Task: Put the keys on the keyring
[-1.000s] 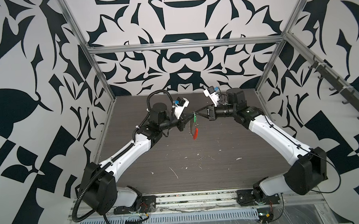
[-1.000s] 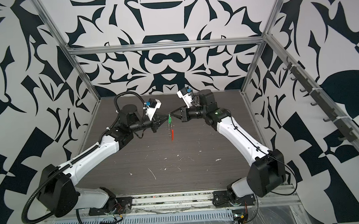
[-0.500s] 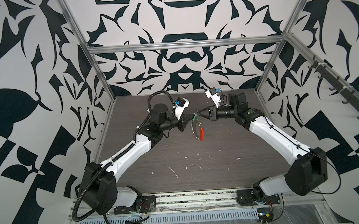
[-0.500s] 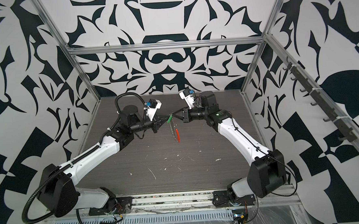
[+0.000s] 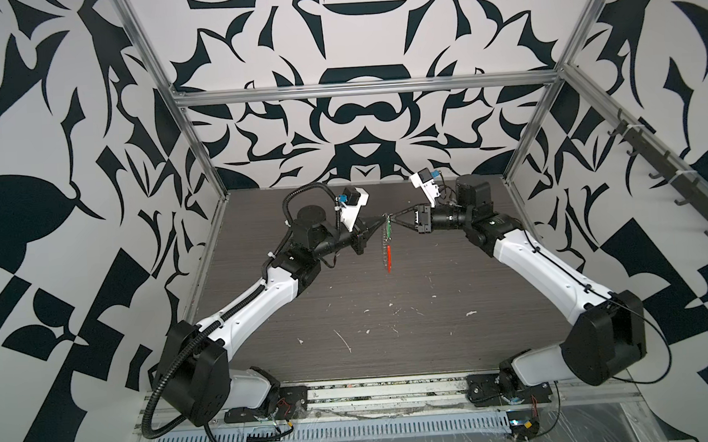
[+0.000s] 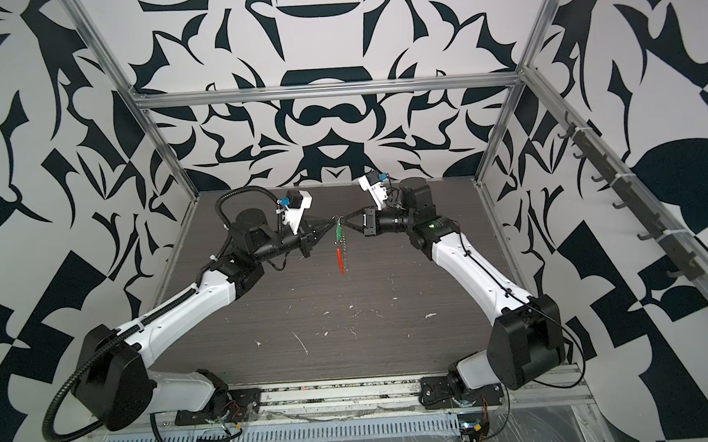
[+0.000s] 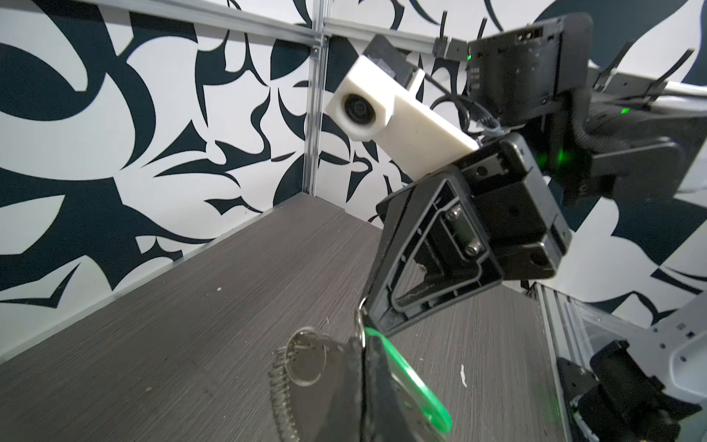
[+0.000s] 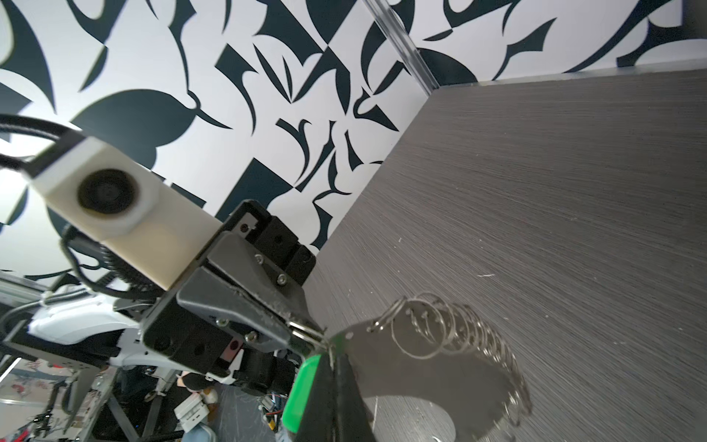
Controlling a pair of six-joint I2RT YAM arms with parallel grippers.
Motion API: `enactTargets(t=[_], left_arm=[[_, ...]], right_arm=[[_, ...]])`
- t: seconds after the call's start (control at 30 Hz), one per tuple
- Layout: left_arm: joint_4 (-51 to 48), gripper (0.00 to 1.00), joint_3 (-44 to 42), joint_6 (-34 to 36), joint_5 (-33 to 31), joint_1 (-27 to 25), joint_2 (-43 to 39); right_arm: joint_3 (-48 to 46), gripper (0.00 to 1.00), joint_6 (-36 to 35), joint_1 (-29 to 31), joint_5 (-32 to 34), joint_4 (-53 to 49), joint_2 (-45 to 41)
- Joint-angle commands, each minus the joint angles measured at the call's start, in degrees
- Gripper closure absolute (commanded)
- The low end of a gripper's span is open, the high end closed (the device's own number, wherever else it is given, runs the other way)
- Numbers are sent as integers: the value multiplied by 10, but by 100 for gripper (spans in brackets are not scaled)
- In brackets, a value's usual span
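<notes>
Crumbs (image 5: 344, 341) dot the dark grey table (image 5: 454, 350) up front. Past them, in the air, hangs the big thin metal wire loop with silvery rings and a red plastic piece (image 5: 388, 255). At its top sits the small green plastic tag (image 5: 390, 231). The left gripper (image 5: 383, 219) is squeezed tight on the wire, the right gripper (image 5: 393, 216) on the tag's end, I think. Threading seems in hand; next, slide the tag on.

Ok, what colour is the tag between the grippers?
The tag is green. It shows best in the right wrist view.
</notes>
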Motion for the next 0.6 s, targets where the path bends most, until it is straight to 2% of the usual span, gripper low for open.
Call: enactTargets(t=[0.0, 0.23, 0.33, 0.43, 0.57], left_arm=[[140, 100, 3, -39, 20, -3, -13], [154, 100, 7, -47, 20, -3, -13], [158, 100, 4, -49, 15, -3, -14], [163, 100, 0, -49, 11, -3, -15], [165, 100, -2, -48, 13, -2, -14]], right_arm=[[-1, 100, 67, -5, -26, 74, 14], [26, 100, 60, -6, -27, 55, 16], [37, 83, 39, -6, -23, 23, 9], [57, 73, -8, -12, 6, -42, -7], [90, 69, -79, -27, 79, -129, -33]])
